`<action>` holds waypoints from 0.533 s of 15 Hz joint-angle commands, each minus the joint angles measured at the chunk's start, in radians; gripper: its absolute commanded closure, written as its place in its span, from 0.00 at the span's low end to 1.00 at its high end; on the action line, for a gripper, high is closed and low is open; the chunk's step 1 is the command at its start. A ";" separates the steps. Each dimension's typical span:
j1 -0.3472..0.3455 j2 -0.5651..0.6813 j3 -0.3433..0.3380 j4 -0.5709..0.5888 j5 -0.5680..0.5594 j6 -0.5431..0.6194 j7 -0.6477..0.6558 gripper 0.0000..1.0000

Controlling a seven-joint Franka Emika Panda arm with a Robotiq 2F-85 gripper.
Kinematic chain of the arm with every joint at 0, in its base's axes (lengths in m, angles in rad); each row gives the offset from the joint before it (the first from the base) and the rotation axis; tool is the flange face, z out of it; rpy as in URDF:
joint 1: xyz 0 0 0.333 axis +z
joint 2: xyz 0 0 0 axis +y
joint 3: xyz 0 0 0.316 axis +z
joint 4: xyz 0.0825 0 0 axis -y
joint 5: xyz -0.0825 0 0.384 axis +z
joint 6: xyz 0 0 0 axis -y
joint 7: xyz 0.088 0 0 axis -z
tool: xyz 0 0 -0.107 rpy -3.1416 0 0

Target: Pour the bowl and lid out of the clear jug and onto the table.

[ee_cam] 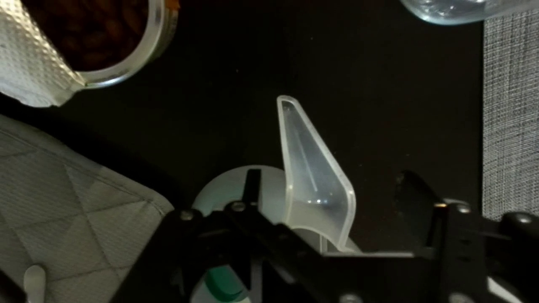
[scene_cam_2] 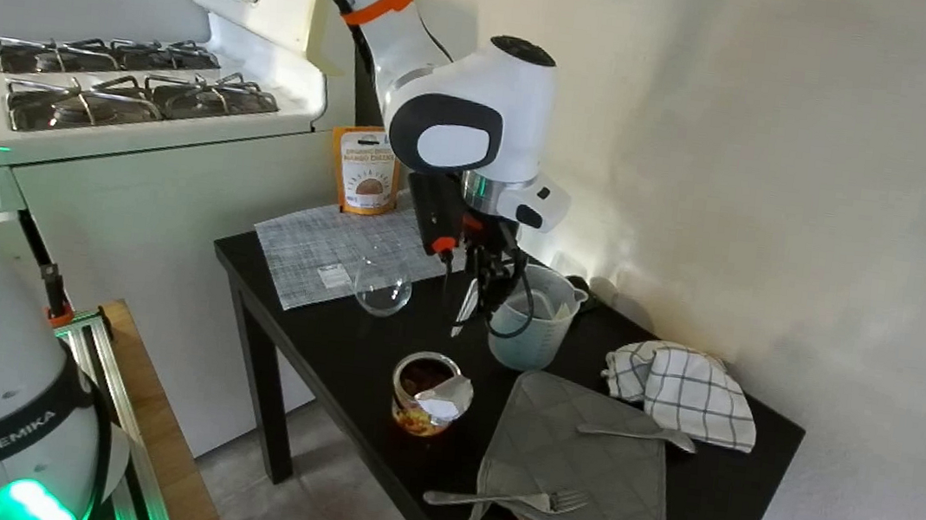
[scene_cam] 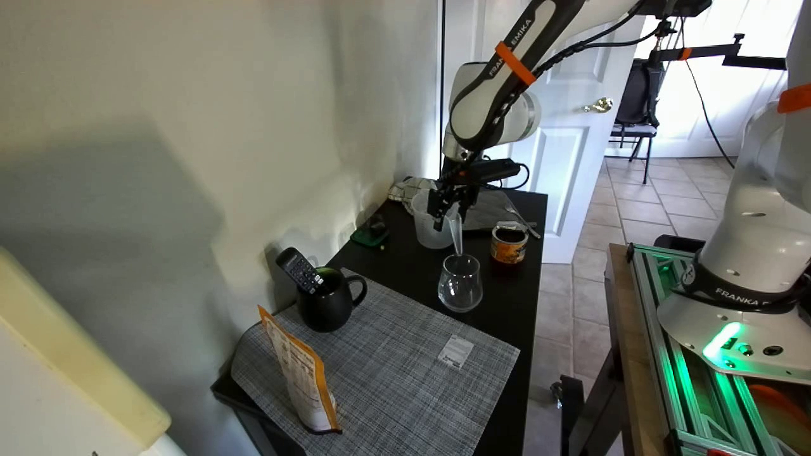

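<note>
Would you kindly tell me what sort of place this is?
Most likely a kitchen, perhaps in a home: a white stove stands close by, and on the table are an opened can and a fork on a grey pad.

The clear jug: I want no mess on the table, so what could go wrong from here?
In the wrist view, the handle shows between the open jaws of the gripper; closing off-centre might twist or shove the clear jug. The glass stands near the handle, so a swing could knock it over. The can has its foil lid peeled back, so a bump might spill it.
</note>
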 commanded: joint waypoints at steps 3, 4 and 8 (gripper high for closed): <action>0.004 0.007 -0.010 0.009 -0.105 -0.013 0.117 0.37; 0.005 0.007 -0.012 0.010 -0.123 -0.013 0.132 0.36; 0.009 0.009 -0.018 0.016 -0.181 -0.017 0.172 0.69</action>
